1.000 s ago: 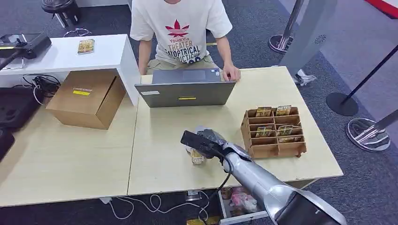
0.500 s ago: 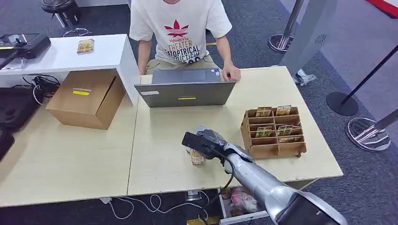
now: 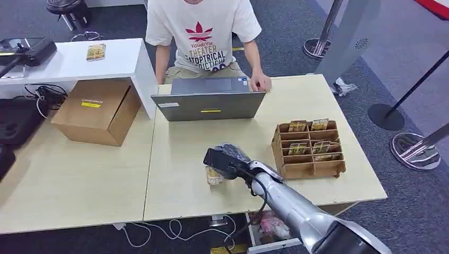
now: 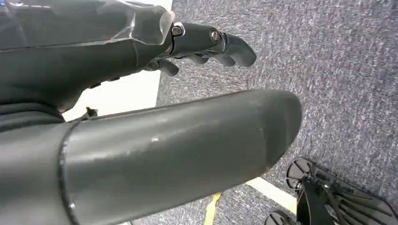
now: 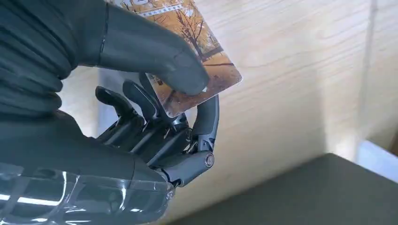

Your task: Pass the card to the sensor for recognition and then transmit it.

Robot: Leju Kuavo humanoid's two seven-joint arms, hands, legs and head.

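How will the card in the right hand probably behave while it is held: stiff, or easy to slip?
The card looks thin, flat and unbent, so probably stiff and light. Its glossy printed face may be slippery. The right hand pinches it near one edge only, so it could pivot or slip.

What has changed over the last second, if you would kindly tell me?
The right hand, still pinching the card, has carried it slightly left across the table. The laptop, the wooden card rack and the cardboard box stayed put.
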